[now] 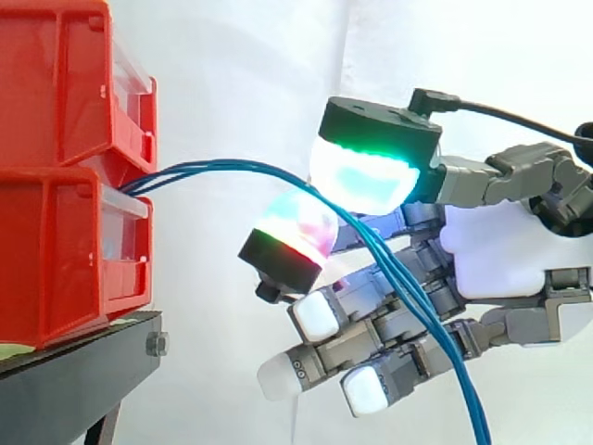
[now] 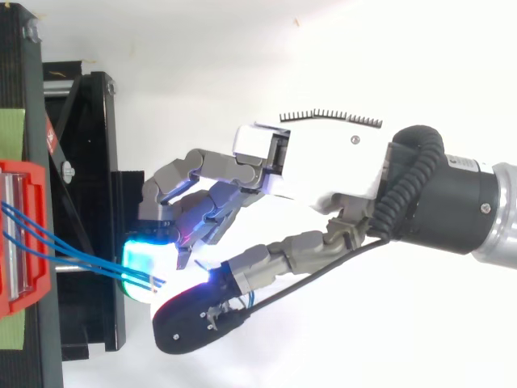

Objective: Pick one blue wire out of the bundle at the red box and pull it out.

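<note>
Behind my work hung a plain white cloth curtain (image 1: 232, 83), one soft fold running down it right of the middle. At the lower left stood a black metal stand (image 1: 65, 394), with a silver hex bolt (image 1: 157, 345) on the end of its top rail and a slanted leg under it. From above, a pale green strip (image 2: 11, 133) lay along the stand's top, and another silver bolt (image 2: 32, 31) sat near the far corner.

A white curtain (image 1: 241, 93) hangs across the back in soft vertical folds, brightly and evenly lit. At lower left in the side view stands a black stand (image 1: 74, 380) with a bolt (image 1: 157, 345) at its corner. From above, its black frame (image 2: 89, 202) lies at left over a plain white ground (image 2: 339, 48), and a green strip (image 2: 11, 133) runs along the left edge.
</note>
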Robot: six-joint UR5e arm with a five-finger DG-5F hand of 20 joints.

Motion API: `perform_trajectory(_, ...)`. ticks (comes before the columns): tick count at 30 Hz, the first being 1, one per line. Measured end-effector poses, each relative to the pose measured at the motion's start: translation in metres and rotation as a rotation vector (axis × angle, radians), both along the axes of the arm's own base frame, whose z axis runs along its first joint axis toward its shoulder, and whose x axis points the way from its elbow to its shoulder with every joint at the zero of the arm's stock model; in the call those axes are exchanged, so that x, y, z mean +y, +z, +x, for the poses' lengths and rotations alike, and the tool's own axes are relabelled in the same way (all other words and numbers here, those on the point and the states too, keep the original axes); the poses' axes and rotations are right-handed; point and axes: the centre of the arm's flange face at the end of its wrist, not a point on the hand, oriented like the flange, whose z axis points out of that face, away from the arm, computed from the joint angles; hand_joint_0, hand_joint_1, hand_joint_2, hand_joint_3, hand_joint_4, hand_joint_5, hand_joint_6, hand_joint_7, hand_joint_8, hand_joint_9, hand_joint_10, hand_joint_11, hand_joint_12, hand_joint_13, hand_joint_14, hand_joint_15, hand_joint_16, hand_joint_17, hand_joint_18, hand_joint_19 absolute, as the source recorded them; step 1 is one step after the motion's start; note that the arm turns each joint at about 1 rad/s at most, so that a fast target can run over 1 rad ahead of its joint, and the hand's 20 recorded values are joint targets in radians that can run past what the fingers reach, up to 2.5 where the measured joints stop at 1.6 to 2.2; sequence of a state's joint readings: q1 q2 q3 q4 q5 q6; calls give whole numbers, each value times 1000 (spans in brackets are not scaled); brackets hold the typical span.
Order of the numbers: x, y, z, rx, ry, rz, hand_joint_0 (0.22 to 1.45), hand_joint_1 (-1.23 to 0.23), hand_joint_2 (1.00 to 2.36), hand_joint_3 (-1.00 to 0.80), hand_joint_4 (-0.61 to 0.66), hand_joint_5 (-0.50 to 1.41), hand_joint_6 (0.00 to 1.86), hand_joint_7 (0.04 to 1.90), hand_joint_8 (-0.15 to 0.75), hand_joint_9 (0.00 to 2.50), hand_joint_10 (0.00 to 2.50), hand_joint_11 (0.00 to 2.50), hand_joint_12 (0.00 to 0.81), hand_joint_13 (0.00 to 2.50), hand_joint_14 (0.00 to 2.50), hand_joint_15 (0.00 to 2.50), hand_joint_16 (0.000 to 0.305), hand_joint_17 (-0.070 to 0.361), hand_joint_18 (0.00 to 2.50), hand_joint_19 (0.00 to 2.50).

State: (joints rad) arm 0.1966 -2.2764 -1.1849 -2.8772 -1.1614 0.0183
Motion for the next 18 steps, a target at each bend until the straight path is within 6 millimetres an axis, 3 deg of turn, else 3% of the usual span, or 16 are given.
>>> perform_trajectory(4, 0, 1, 0, 0, 4, 6, 717, -970, 1000, -500, 146, -222, 885, 979, 362, 766, 15, 598, 468, 677, 9, 254, 60, 136, 823, 351)
perform_trajectory(7, -1, 2, 1, 2, 8, 10, 604, -962, 1000, -500, 168, -222, 882, 977, 364, 766, 16, 594, 470, 676, 9, 264, 61, 137, 818, 365)
perform_trajectory(10, -1, 4, 1, 6, 13, 11, 505, -875, 1000, -500, 219, -214, 879, 967, 397, 789, 14, 611, 499, 681, 9, 274, 66, 149, 838, 386)
perform_trajectory(11, -1, 5, 1, 7, 15, 11, 481, -766, 1000, -500, 234, -209, 879, 961, 409, 806, 15, 602, 510, 688, 9, 285, 68, 154, 851, 391)
perform_trajectory(15, -1, 6, 1, 13, 21, 11, 506, -549, 1000, -500, 237, -192, 867, 1000, 422, 854, 14, 597, 509, 689, 9, 288, 68, 154, 839, 429)
perform_trajectory(18, -1, 6, 1, 16, 23, 11, 566, -528, 1000, -500, 222, -186, 865, 1029, 413, 871, 16, 588, 498, 680, 11, 289, 65, 146, 810, 449)
